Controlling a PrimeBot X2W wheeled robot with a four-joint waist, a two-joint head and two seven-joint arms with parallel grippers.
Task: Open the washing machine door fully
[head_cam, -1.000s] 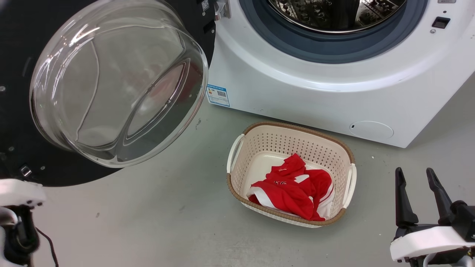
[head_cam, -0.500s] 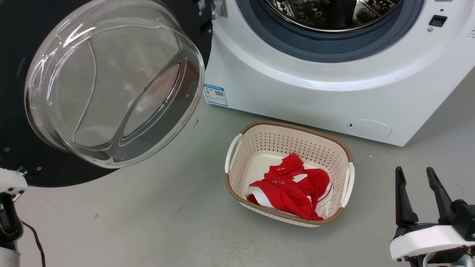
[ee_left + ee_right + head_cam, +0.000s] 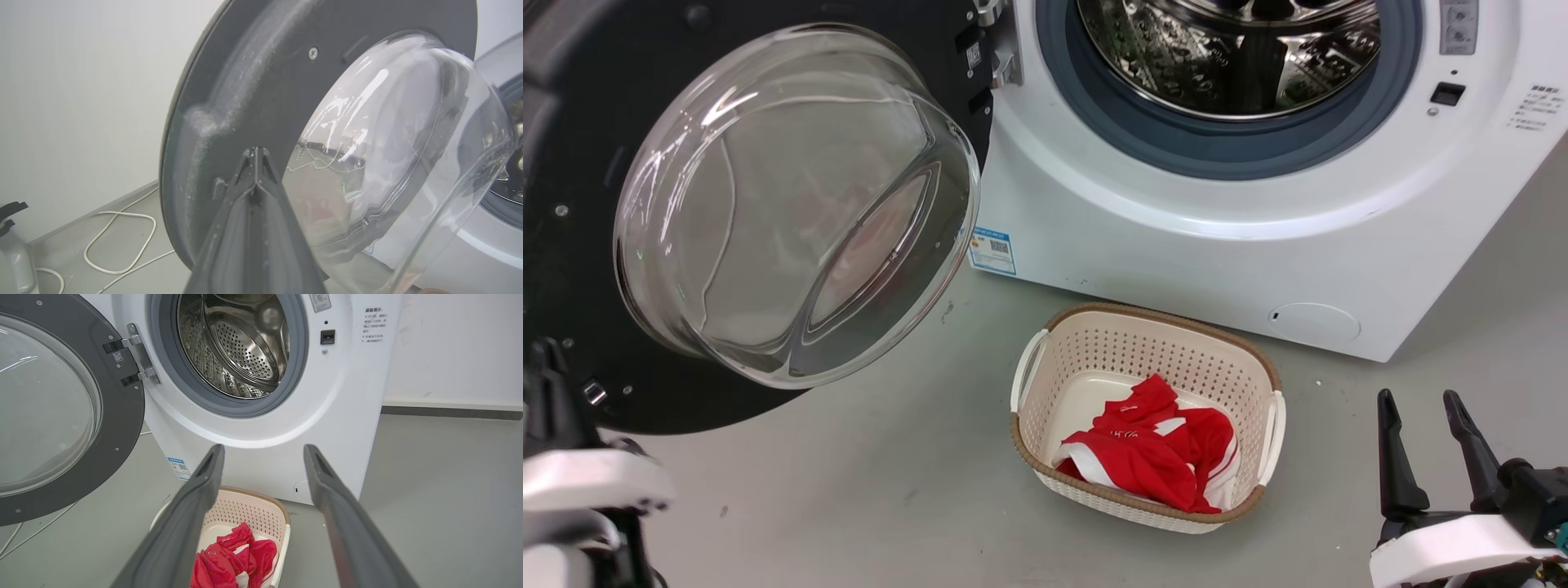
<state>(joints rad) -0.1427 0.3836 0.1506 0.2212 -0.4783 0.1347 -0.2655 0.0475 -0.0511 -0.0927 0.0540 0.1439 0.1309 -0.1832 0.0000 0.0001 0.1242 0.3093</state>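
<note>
Left gripper (image 3: pixel 255 154) jaws pressed together. The washing machine door (image 3: pixel 768 204) is dead ahead of the tips, its glass bowl just beside them; contact unclear. The door stands wide off the washing machine (image 3: pixel 1176 245). Best to push the black face, not the glass, along the hinge arc. Right gripper (image 3: pixel 263 449) jaws apart, idle, well clear of the door.

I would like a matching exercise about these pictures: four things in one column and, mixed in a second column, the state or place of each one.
Column A
1. washing machine door
2. left pincer
3. right pincer
4. red garment

Column B
a. fingers apart, holding nothing
b. swung open, to the left of the drum
c. lying in the basket
d. fingers closed together

Pairs: 1-b, 2-d, 3-a, 4-c
</note>
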